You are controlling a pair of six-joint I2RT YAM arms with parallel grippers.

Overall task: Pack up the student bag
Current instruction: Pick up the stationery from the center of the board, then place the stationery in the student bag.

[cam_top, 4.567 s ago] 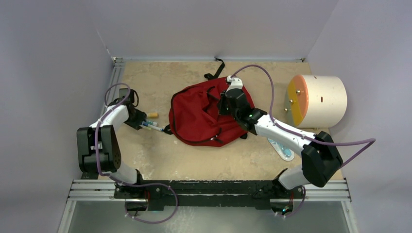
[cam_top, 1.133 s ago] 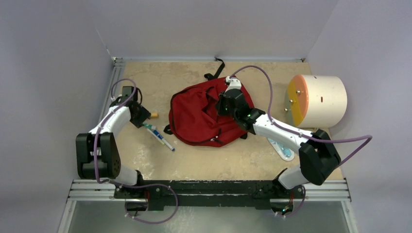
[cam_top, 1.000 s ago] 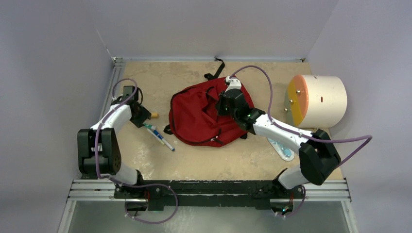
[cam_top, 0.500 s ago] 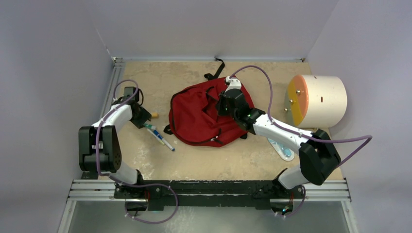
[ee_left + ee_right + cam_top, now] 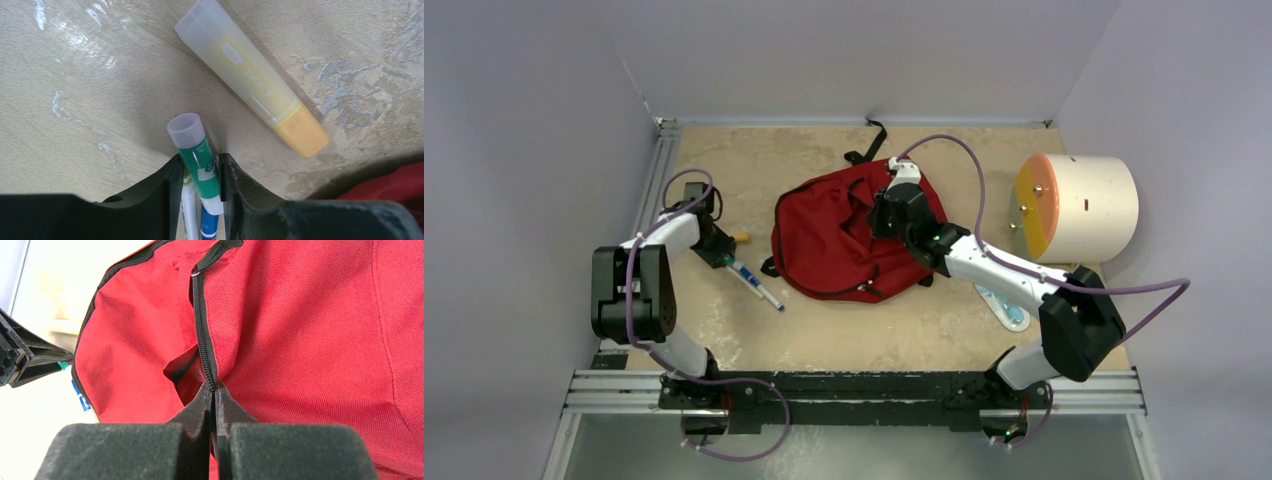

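Near the table's left, the left gripper (image 5: 200, 165) closes on a green glue stick. At mid-table lies the student bag (image 5: 844, 245), its zipper edge (image 5: 202, 340) pinched by the right gripper (image 5: 212, 390). Lifting that edge higher should widen the opening.

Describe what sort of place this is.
Probably a robotics lab test cell: left arm and right arm bolted to a rail at a table, plain walls boxing it in, student bag and pens as props.
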